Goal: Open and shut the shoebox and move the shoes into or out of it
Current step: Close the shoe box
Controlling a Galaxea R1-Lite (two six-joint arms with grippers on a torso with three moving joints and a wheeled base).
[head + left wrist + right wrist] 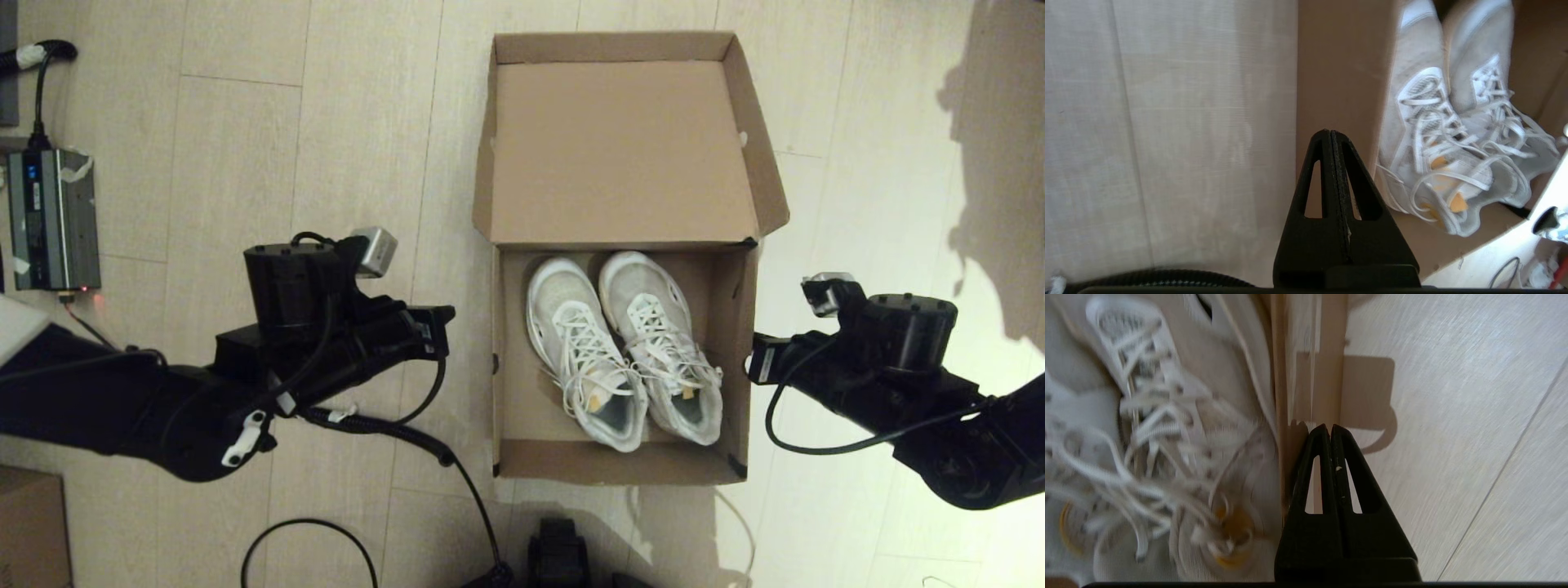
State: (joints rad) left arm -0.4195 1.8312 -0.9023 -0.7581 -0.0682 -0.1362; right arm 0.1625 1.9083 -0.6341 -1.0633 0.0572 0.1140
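While the shoebox (620,253) lies open on the pale plank floor (245,163), both claws hang clenched and empty just outside its side walls. Its plain brown cardboard lid (620,147) is folded back flat, smooth and matte inside, with short flaps standing up along its edges and dark tape at the hinge corner (747,242).

In the tray, the shoes (624,347) lie side by side and touching, toes toward the lid and heels toward the robot. They are white mesh, rounded at the toe, with thick pale soles; loose white laces (645,351) sprawl over the tongues, and yellowish insoles show in the openings.

The left claw (1333,134) is a pair of black wedge-shaped fingers with triangular cut-outs, pressed flat together with nothing between them. Its tip sits outside the tray's left wall, the shoes lying just beyond that wall, inside the tray. In the head view the left arm (326,343) reaches toward that wall from the floor side.

The right claw (1329,428), of the same black wedge form, is likewise pressed together on nothing. It sits just outside the right wall (1306,375), whose thin cardboard edge runs straight ahead of the tip, and the nearer shoe (1167,457) lies close beyond it; blur hides whether the tip touches the wall. Smooth, faintly grained boards lie on the claw's other side.

A grey metal unit (53,219) with cables rests on the floor, well away behind the left arm.
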